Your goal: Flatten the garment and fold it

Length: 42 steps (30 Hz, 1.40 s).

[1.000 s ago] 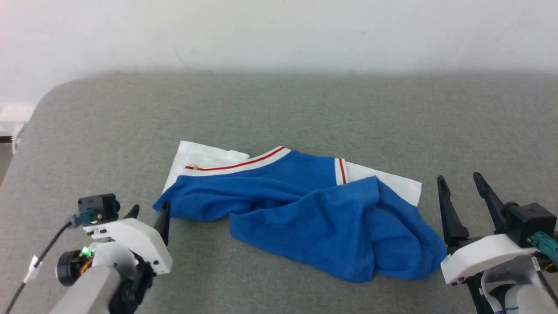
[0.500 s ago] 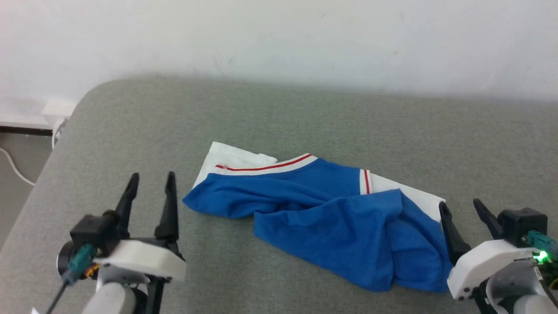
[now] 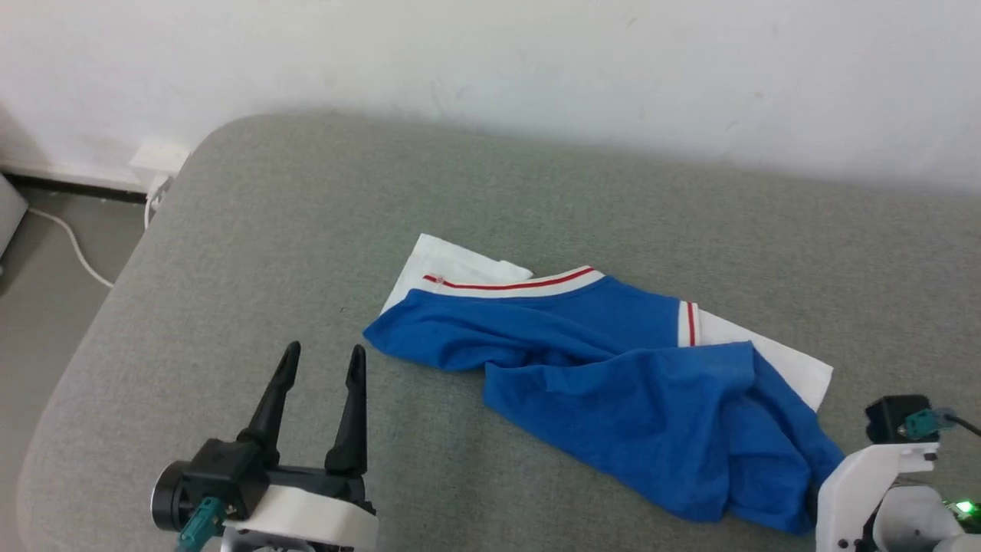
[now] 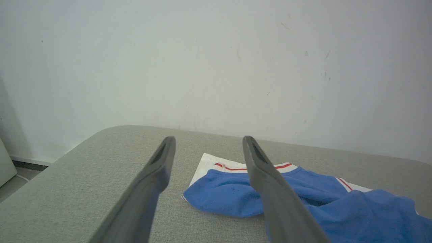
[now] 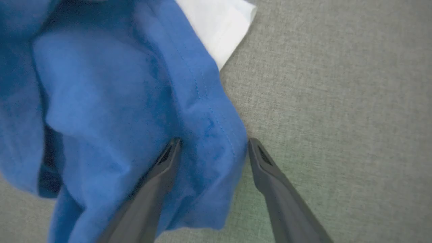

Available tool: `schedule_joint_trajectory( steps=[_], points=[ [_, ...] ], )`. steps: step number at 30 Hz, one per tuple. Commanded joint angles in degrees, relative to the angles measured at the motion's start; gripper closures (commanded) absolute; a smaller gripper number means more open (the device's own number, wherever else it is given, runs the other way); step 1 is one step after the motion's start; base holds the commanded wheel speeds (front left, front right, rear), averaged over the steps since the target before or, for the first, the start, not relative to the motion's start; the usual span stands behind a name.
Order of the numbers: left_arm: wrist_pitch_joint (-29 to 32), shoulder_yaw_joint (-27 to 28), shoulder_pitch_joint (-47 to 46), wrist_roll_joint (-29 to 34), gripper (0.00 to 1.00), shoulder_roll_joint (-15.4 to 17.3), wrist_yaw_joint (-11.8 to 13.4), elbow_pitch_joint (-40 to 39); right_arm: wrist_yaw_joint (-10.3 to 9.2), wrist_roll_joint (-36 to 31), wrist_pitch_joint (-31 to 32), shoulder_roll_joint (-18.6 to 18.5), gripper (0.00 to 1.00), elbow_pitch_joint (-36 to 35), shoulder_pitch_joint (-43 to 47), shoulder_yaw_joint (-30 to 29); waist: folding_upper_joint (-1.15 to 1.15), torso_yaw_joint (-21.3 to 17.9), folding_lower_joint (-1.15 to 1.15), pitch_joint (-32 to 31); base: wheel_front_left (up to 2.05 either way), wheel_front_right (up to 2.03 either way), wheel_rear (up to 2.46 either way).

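Right end effector (image 5: pixel 214 141): jaws wide open, nothing gripped. It straddles the blue hem (image 5: pixel 216 125) of the garment (image 5: pixel 118 84) at its right end, one finger over cloth, the other over bare table (image 5: pixel 337 101). Left end effector (image 3: pixel 323 351): also wide open and empty, near the garment's left tip but apart from it. The garment lies crumpled on the table, running diagonally, blue bunched over itself, with a white sleeve (image 3: pixel 774 360) poking out at the far right.

Risks:
- If the right closes here, it likely pinches several layers, since the cloth is doubled there. A lift then carries the fold along instead of opening it.
- A pull from one end with the other end free slides the whole shirt instead of spreading it.
- The left going for the blue tip could miss the white layer lying under it.

Views: the right wrist view gives the hem stitching and finger placement, while in the head view the wrist housing hides those fingers. The head view gives the full layout and both ends. The left wrist view shows the gap to the tip. From the right wrist view I can't tell whether the inner finger touches the cloth or hovers.
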Motion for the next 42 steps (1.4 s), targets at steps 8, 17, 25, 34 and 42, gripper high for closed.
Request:
schedule_joint_trajectory(
  steps=[8,17,25,34,42],
  points=[
    [-0.27,4.72,-0.44,3.45,0.00,-3.02,-3.71,1.08,-0.04,0.06,1.30,-0.07,1.00,5.85,-0.63,2.83,0.00,2.48,0.00,1.91,0.00,0.00,0.00],
    [-0.27,8.03,0.98,4.28,0.00,-4.32,-5.54,2.82,-0.04,6.26,0.15,0.62,1.00,1.79,0.00,6.87,0.00,0.46,0.00,-1.25,0.00,0.00,0.00],
    [-0.27,8.87,1.81,4.23,0.00,-5.00,-6.27,3.60,-0.04,15.64,1.85,-0.27,1.00,-13.77,0.10,16.31,0.00,-0.05,0.00,-3.96,0.00,0.00,0.00],
    [-0.27,9.40,1.99,3.71,0.00,-5.30,-6.61,3.77,-0.04,15.54,1.39,-2.54,1.00,-13.80,-3.15,33.47,0.00,2.56,0.00,-3.27,0.00,0.00,0.00],
    [-0.27,9.39,1.54,3.51,0.00,-5.39,-6.69,4.29,-0.04,17.43,-2.88,-3.56,0.00,-4.19,-6.46,37.78,0.00,3.50,0.00,-2.58,0.00,0.00,0.00]
  ],
)
